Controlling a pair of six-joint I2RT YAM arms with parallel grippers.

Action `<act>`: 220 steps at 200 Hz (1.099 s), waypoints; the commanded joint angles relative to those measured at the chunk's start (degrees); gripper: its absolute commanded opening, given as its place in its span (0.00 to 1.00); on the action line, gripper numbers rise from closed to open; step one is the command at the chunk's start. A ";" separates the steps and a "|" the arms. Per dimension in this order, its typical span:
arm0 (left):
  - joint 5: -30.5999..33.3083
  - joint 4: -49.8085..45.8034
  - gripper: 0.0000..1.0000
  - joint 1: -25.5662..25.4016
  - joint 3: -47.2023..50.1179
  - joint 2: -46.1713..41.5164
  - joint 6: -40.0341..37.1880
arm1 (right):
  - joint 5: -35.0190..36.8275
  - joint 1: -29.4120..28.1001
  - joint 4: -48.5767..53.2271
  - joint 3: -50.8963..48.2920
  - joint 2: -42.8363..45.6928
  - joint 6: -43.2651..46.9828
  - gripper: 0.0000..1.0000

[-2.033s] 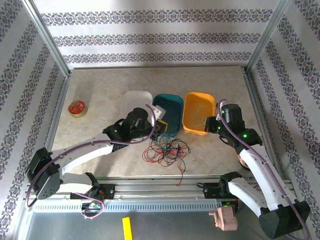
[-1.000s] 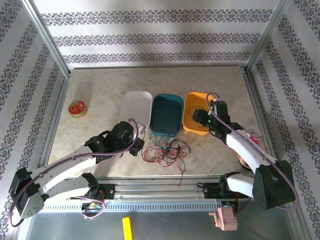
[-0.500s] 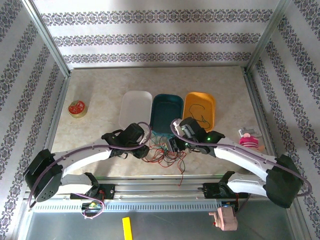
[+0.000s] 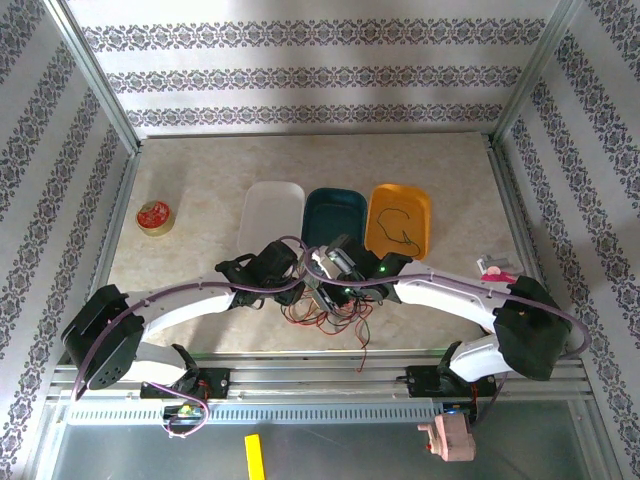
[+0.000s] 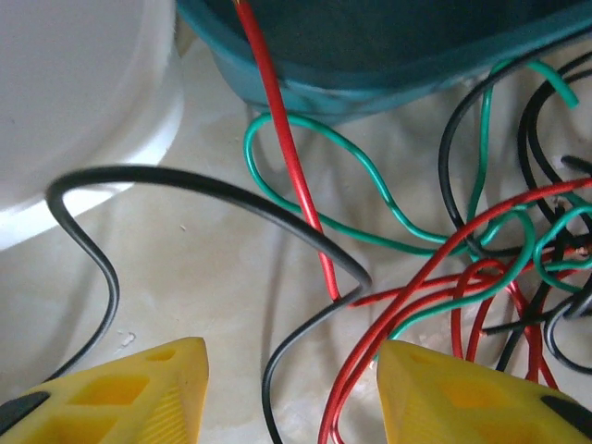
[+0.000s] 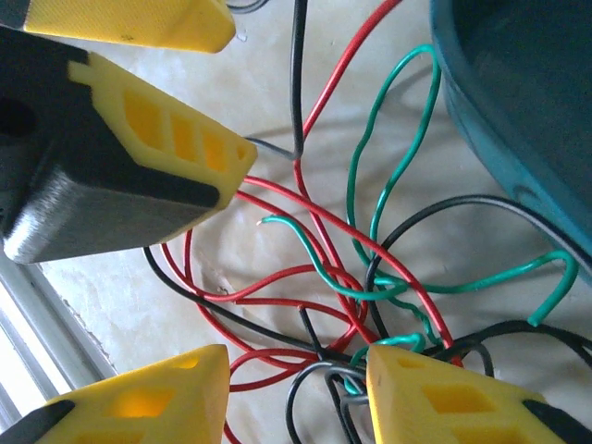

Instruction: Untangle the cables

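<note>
Near the desk's (image 4: 200, 170) front edge, just before the teal tray (image 4: 335, 210), both arms now meet over the tangled cables (image 4: 335, 312). A second ago my right hand was up over the orange tray (image 4: 424, 203). It has since swung across to the heap, and one black cable (image 4: 398, 222) lies alone in that tray, well apart from the rest. I read that as one strand sorted and the next pick starting.

My left hand (image 5: 291, 356) was clamped two seconds ago and has let go. Its fingers stand moderately apart, with a black loop and some red strands lying loose between them and nothing pinched. My right hand (image 6: 298, 356) is narrowing from a wider spread, yet a clear gap remains, and the red and black strands crossing it are not gripped. Its camera shows a left-hand finger just beside it, so the two are working very close together.

A red cable (image 5: 287, 157) runs up over the teal tray's rim. Green, red and black strands are knotted together on the desk, so I judge most of the job is left.
</note>
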State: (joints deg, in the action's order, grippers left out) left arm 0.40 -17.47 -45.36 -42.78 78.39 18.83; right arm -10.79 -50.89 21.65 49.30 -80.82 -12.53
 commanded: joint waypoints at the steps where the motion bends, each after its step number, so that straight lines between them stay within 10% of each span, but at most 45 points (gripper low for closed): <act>1: 2.14 3.34 0.51 -0.17 -0.34 -2.11 1.68 | 1.19 -0.78 1.18 1.84 -0.95 1.59 0.44; 84: -5.15 -0.19 0.54 -1.84 -3.20 -6.80 -9.07 | 0.83 1.83 1.54 -2.87 -0.13 -1.86 0.36; 220: -5.78 6.23 0.41 -9.48 -8.71 10.27 -16.63 | -7.41 8.92 -6.32 -11.61 5.01 -9.16 0.32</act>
State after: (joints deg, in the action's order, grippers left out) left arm -7.11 -14.72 -54.06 -49.89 86.67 4.45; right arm -13.02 -43.88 19.53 39.90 -79.31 -18.72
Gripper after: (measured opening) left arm 0.435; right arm 0.314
